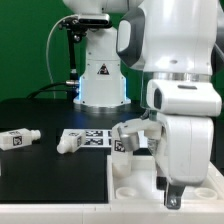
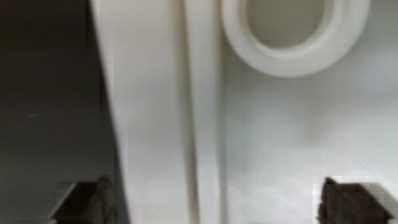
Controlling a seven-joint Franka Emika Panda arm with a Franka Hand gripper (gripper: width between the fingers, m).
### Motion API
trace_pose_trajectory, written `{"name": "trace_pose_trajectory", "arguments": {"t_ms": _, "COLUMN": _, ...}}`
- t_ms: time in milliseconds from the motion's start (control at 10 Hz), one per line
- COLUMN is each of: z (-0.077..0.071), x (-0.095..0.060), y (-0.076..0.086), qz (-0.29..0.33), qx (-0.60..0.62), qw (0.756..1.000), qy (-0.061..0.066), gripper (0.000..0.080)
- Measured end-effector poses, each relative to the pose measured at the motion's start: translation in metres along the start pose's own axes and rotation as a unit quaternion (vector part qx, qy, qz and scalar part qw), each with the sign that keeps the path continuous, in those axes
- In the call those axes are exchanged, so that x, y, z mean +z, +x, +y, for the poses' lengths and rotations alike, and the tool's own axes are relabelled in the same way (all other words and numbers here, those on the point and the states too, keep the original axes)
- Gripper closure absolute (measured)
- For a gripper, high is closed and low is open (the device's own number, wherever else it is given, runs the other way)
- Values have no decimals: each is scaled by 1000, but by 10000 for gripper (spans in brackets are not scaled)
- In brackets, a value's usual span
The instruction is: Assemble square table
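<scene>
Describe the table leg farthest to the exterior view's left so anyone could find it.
On the black table before the robot's white base, look to the exterior view's left edge: the far-left leg lies there on its side. It alone lies well clear of the marker board; the second leg lies beside that board.

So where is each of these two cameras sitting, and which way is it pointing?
Exterior view: off the arm, facing across the black table toward the robot's base; the arm bends forward over the square panel.
Wrist view: on the wrist, looking down close at the square panel and one corner hole; both jaws show, standing wide apart.
Shared: the square panel, under the jaws in both.
</scene>
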State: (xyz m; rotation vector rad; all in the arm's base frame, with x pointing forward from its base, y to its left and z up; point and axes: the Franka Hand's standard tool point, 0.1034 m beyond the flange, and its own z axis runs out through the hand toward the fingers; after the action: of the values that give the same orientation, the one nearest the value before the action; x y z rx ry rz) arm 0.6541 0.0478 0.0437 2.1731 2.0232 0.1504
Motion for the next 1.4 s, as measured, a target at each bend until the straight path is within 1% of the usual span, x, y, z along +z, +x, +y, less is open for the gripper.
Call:
{"name": "trace_pose_trajectory", "arguments": {"t_ms": 100, "z": 2, "x": -16, "y": -4, "qz": 0, "qx": 24, "qw": 1000, "qy": -6, "gripper": 167}}
{"name": "trace_pose_trajectory", "arguments": {"t_ms": 200, "z": 4, "x": -31, "y": -10, "qz": -2, "qx": 48, "qw": 999, "qy": -10, "gripper": 155}}
{"name": "trace_pose_trajectory", "arguments": {"t_ms": 300, "z": 13, "x": -49, "y": -16, "qz": -1, "qx": 97, "qw": 995, "qy": -22, "gripper": 155}}
{"name": "trace_pose_trajectory", "arguments": {"t_ms": 400, "z": 23, "x": -60, "y": -17, "qz": 4, "qx": 148, "qw": 988, "qy": -36, "gripper": 150}}
{"name": "trace_pose_trajectory", "arguments": {"t_ms": 500, "z": 21, "x": -57, "y": -16, "qz": 5, "qx": 179, "qw": 983, "qy": -35, "gripper": 150}}
{"name": "trace_pose_trajectory", "arguments": {"t_ms": 700, "z": 21, "x": -56, "y": -16, "qz": 8, "qx": 250, "qw": 968, "qy": -34, "gripper": 150}}
{"name": "trace_pose_trajectory", "arguments": {"t_ms": 800, "z": 21, "x": -59, "y": -22, "qz": 6, "qx": 270, "qw": 962, "qy": -29, "gripper": 150}}
{"name": "trace_pose_trajectory", "arguments": {"t_ms": 900, "z": 22, "x": -70, "y": -41, "qz": 1, "qx": 295, "qw": 955, "qy": -21, "gripper": 150}}
{"name": "trace_pose_trajectory", "arguments": {"t_ms": 1000, "z": 21, "x": -82, "y": -60, "qz": 3, "qx": 334, "qw": 942, "qy": -19, "gripper": 150}}
{"name": "trace_pose_trajectory", "arguments": {"t_ms": 1100, "z": 12, "x": -92, "y": -87, "qz": 1, "qx": 383, "qw": 924, "qy": -11, "gripper": 150}}
{"name": "trace_pose_trajectory", "arguments": {"t_ms": 1200, "z": 6, "x": -97, "y": -104, "qz": 0, "qx": 428, "qw": 904, "qy": -8, "gripper": 150}}
{"name": "trace_pose_trajectory", "arguments": {"t_ms": 1300, "z": 5, "x": -96, "y": -105, "qz": 0, "qx": 464, "qw": 886, "qy": -8, "gripper": 150}}
{"name": "trace_pose_trajectory", "arguments": {"t_ms": 1400, "z": 5, "x": -95, "y": -101, "qz": 0, "qx": 484, "qw": 875, "qy": -6, "gripper": 150}}
